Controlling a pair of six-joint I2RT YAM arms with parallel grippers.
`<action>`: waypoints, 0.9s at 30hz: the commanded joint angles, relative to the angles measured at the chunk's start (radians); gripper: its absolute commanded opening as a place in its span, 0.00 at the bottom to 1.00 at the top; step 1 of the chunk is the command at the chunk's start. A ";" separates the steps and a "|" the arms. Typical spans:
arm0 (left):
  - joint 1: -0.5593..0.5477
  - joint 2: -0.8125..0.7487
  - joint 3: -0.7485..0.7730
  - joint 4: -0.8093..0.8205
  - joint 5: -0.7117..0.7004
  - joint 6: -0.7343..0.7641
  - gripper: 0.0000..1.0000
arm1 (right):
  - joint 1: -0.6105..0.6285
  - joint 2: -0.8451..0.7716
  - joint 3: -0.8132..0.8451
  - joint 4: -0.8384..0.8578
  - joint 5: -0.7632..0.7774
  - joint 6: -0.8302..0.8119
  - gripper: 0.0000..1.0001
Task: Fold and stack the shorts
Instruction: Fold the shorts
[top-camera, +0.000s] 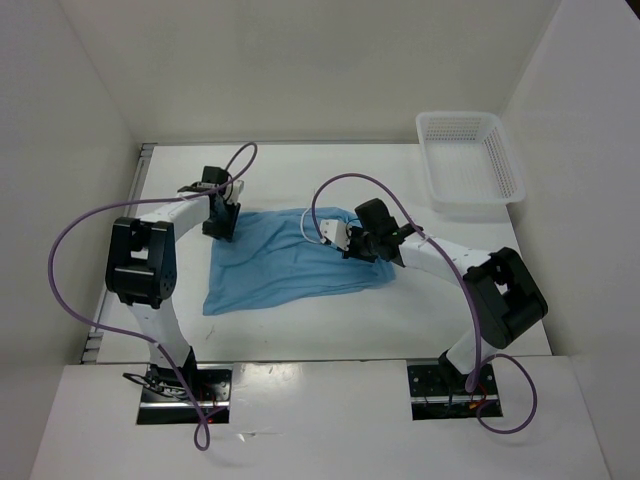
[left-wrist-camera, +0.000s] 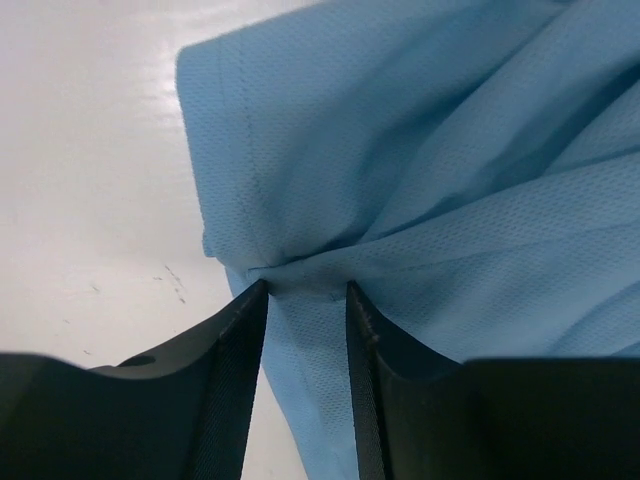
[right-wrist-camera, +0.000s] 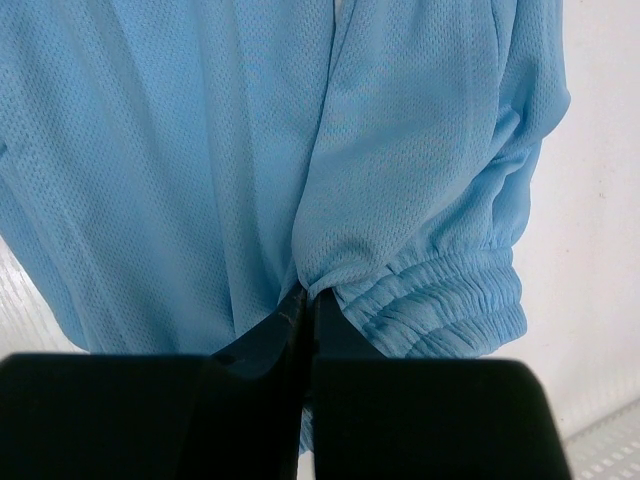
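The light blue shorts (top-camera: 285, 262) lie spread out on the white table (top-camera: 400, 310), between the two arms. My left gripper (top-camera: 222, 222) sits at their far left corner. In the left wrist view its jaws stand open (left-wrist-camera: 306, 292), and a strip of the fabric (left-wrist-camera: 420, 150) runs loosely between them. My right gripper (top-camera: 350, 243) is at the shorts' right end. Its jaws are shut (right-wrist-camera: 308, 296) on a pinch of the fabric (right-wrist-camera: 180, 150), right beside the gathered elastic waistband (right-wrist-camera: 450, 300).
A white plastic lattice basket (top-camera: 468, 160) stands at the back right of the table. White walls enclose the table at the back and on both sides. Purple cables loop above each arm.
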 joint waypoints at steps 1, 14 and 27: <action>0.006 -0.002 0.038 0.070 -0.042 0.003 0.45 | 0.000 -0.022 -0.004 -0.003 -0.001 -0.010 0.00; 0.006 0.007 0.029 0.082 -0.060 0.003 0.46 | 0.000 -0.013 0.005 -0.003 -0.001 -0.019 0.00; -0.003 -0.031 0.069 0.062 -0.094 0.003 0.00 | 0.000 -0.013 -0.004 0.011 0.024 -0.019 0.00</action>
